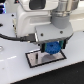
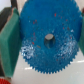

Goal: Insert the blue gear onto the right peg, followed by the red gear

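Note:
The blue gear (image 1: 51, 48) hangs just above the white plate with a black border (image 1: 35, 59) in the middle of the exterior view. My gripper (image 1: 51, 46) is shut on it, with one finger on each side. In the wrist view the blue gear (image 2: 49, 37) fills most of the picture, with its toothed rim and a dark centre hole, and a green finger pad (image 2: 11, 35) presses against its edge. A bit of the red gear (image 2: 4, 80) shows at the picture's corner. The right peg is hidden behind the gear and gripper.
The white robot arm (image 1: 35, 20) fills the upper part of the exterior view. A black cable (image 1: 12, 36) runs along the exterior view's left. The plate lies on a white table (image 1: 15, 70).

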### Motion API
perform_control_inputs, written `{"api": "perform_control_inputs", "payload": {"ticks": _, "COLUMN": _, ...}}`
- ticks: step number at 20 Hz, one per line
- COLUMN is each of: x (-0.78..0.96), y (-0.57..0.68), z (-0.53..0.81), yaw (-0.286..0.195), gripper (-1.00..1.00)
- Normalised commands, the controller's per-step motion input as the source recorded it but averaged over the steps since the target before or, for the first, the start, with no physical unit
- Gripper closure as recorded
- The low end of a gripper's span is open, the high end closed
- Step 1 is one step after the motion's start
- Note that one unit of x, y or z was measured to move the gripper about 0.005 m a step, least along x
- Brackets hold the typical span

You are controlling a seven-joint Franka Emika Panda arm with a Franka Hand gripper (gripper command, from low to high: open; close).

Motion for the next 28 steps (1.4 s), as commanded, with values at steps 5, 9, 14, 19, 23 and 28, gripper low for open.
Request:
{"api": "perform_control_inputs", "payload": {"ticks": 5, "x": 0.22, "y": 0.01, "z": 0.02, "yaw": 0.0, "gripper": 1.0}}
{"api": "perform_control_inputs", "payload": {"ticks": 9, "x": 0.23, "y": -0.01, "z": -0.17, "yaw": 0.0, "gripper": 1.0}}
{"api": "perform_control_inputs", "payload": {"ticks": 14, "x": 0.25, "y": 0.0, "z": -0.21, "yaw": 0.0, "gripper": 1.0}}
{"api": "perform_control_inputs", "payload": {"ticks": 19, "x": 0.42, "y": 0.07, "z": 0.33, "yaw": 0.0, "gripper": 1.0}}
{"api": "perform_control_inputs", "payload": {"ticks": 23, "x": 0.48, "y": 0.11, "z": 0.25, "yaw": 0.0, "gripper": 1.0}}
{"api": "perform_control_inputs", "payload": {"ticks": 28, "x": 0.16, "y": -0.03, "z": -0.17, "yaw": 0.0, "gripper": 1.0}}
